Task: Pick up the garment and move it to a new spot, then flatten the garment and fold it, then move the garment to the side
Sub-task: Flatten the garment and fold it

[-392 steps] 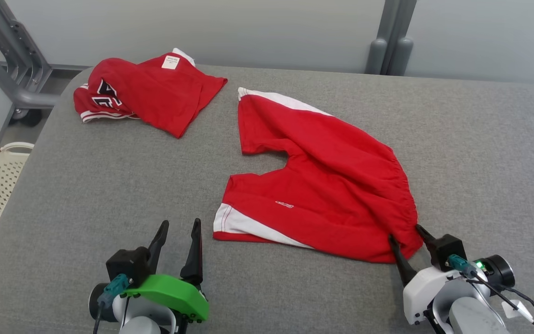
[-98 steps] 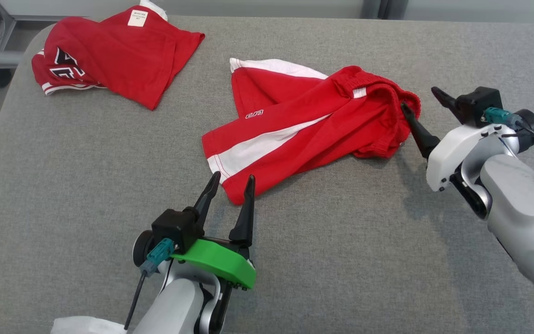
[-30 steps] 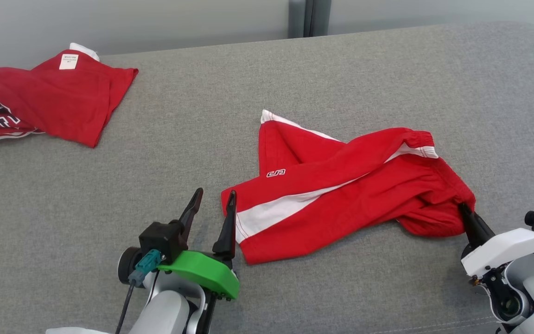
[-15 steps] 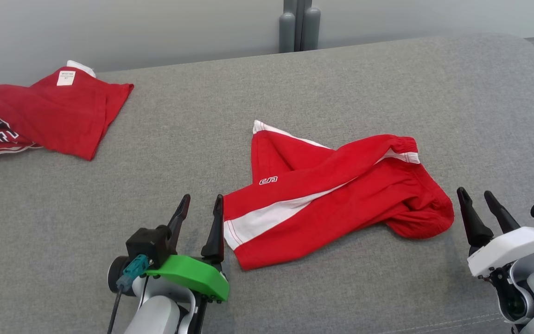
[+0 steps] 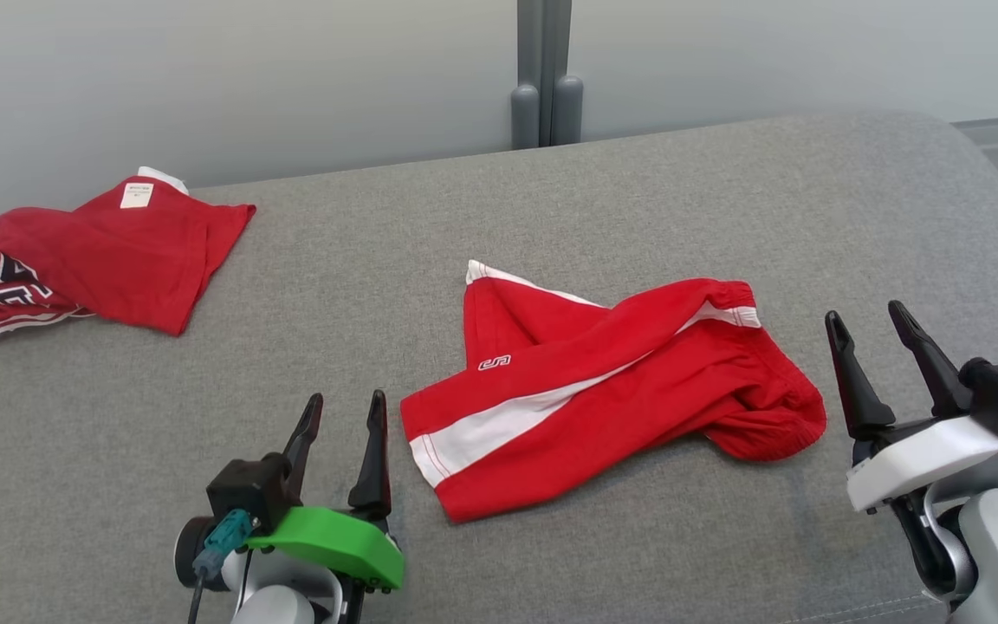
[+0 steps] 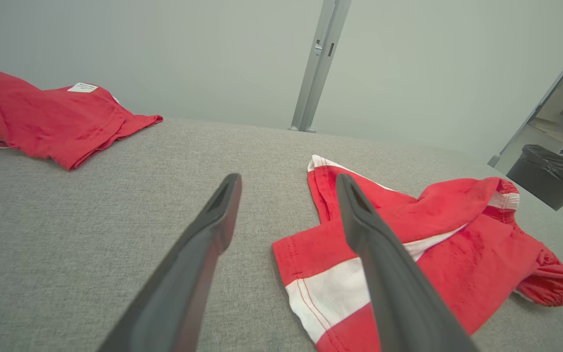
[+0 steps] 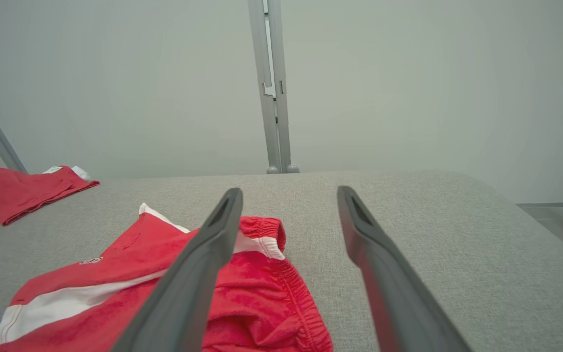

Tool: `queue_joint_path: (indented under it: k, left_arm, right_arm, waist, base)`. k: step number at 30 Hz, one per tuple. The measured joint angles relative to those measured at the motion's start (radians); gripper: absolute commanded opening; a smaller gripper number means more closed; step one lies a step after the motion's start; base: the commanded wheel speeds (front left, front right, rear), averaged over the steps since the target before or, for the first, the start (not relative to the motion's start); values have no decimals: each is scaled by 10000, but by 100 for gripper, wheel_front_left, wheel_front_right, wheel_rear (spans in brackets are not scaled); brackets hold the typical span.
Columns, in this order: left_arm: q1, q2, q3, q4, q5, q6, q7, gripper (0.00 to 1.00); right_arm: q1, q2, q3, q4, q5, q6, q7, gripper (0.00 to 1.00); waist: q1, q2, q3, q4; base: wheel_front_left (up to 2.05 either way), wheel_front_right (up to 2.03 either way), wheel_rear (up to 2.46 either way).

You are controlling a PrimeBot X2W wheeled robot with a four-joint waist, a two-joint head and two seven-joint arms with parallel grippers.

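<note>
The crumpled red cloth shorts with white side stripes (image 5: 603, 390) lay on the grey fabric-covered table (image 5: 724, 199) between the left gripper (image 5: 346, 397) and right gripper (image 5: 865, 312), both spread and empty; seemingly light and limp, best pinched at the elastic waistband (image 5: 729, 293)

The shorts (image 5: 612, 390) lay bunched across the middle of the grey pad (image 5: 551, 199), the one obstacle between the two grippers. The left gripper (image 5: 346, 397), jaws apart, stood just beside the shorts' near leg hem, with bare pad to its left and ahead. The right gripper (image 5: 864, 310), jaws apart, stood just right of the waistband without touching it, with bare pad ahead and to its right as far as the rounded edge. A wide bare strip ran between the shorts and the shirt (image 5: 100, 251) at the far left corner. Behind the pad's far edge stood a wall with a grey post (image 5: 542, 87).
</note>
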Motion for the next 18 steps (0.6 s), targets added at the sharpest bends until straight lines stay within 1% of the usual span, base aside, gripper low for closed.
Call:
queue_joint_path:
  k: [4, 9, 14, 18]
  left_arm:
    - [342, 29, 238, -100, 136, 59, 0, 100]
    - [797, 79, 531, -439, 382, 109, 0, 100]
    - [1299, 115, 802, -821, 539, 94, 0, 100]
    - [1629, 113, 988, -1101, 658, 81, 0, 100]
  right_arm:
    - [274, 529, -382, -395, -1116, 0, 23, 100]
    - [549, 1246, -662, -861, -2100, 0, 50, 100]
    - [673, 1804, -719, -1032, -2681, 0, 48, 100]
    - [834, 2079, -729, -1055, -3003, 0, 46, 100]
  waist:
    - [0, 0, -245, 77]
    - [0, 0, -427, 231]
    - [0, 0, -544, 343]
    - [0, 0, -623, 416]
  base:
    - [0, 0, 0]
    - [0, 0, 0]
    - [0, 0, 0]
    - [0, 0, 0]
